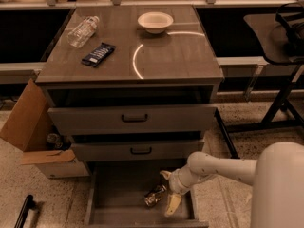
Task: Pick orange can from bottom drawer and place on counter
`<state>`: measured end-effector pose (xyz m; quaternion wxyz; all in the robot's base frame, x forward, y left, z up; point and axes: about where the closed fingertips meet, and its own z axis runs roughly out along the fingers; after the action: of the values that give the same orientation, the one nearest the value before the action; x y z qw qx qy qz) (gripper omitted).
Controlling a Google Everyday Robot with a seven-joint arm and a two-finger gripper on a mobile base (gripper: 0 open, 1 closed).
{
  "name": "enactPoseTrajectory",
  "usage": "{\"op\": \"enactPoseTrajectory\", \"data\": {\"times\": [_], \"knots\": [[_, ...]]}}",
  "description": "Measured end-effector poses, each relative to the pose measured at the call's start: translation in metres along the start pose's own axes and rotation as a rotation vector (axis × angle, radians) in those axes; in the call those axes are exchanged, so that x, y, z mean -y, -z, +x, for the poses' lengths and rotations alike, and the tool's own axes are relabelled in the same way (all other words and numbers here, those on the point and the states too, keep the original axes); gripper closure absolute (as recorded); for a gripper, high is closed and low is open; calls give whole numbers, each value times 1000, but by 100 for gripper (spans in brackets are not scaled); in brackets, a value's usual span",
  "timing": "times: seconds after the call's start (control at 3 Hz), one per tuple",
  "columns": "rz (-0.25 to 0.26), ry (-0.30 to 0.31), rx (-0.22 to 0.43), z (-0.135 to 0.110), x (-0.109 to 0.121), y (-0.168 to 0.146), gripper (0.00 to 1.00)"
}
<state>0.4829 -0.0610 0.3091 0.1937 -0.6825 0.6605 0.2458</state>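
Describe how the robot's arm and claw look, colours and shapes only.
The arm is smooth, rounded white tubing, widening to a bulky white segment at the frame's right edge. The claw, inside the bottom drawer, has a pale wrist and two cream-yellow, tapered fingers. No cables show.

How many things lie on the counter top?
3: a clear bottle at the back left, a dark packet beside it, a white bowl at the back. The gripper is low in the bottom drawer, by the orange can.
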Motion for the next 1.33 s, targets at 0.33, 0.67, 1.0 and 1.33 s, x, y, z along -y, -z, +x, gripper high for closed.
{"op": "enactPoseTrajectory", "data": {"times": [0.33, 0.67, 1.0, 1.33], "knots": [[-15, 40, 4, 6, 24, -43, 0], [-9, 89, 5, 9, 38, -79, 0], [0, 116, -10, 13, 48, -110, 0], [-3, 124, 7, 20, 54, -134, 0]]}}
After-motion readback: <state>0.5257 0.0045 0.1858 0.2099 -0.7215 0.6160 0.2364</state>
